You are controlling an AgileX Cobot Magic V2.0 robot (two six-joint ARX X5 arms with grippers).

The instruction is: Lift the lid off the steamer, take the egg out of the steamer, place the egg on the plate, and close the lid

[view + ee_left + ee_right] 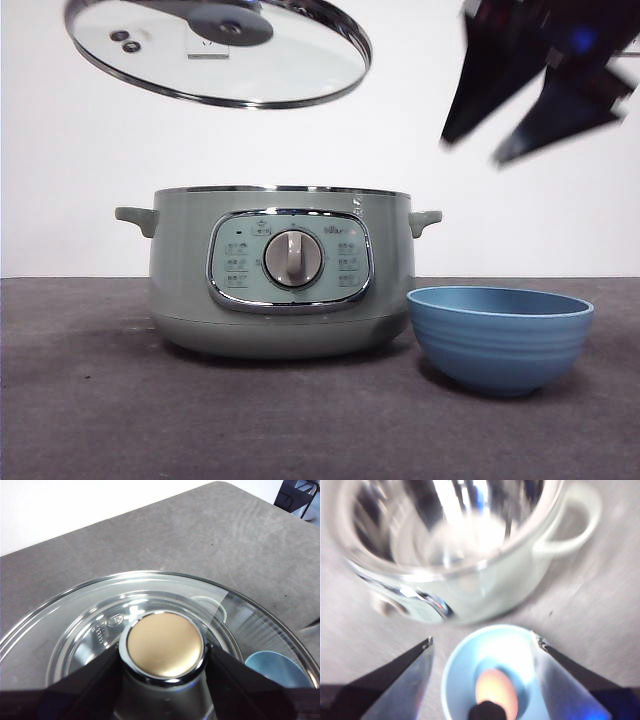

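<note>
My left gripper is shut on the lid's knob and holds the clear glass lid tilted, high above the left side of the steamer. The green steamer stands open. The plate, a blue bowl, stands just right of it. In the right wrist view a tan egg lies inside the blue bowl; the bowl's wall hides it in the front view. My right gripper is open and empty, blurred, in the air above the bowl, with the bowl between its jaws in its own view.
The steamer's right side handle reaches toward the bowl. The grey table extends left of and in front of the steamer. A white wall stands behind. The bowl shows through the lid glass in the left wrist view.
</note>
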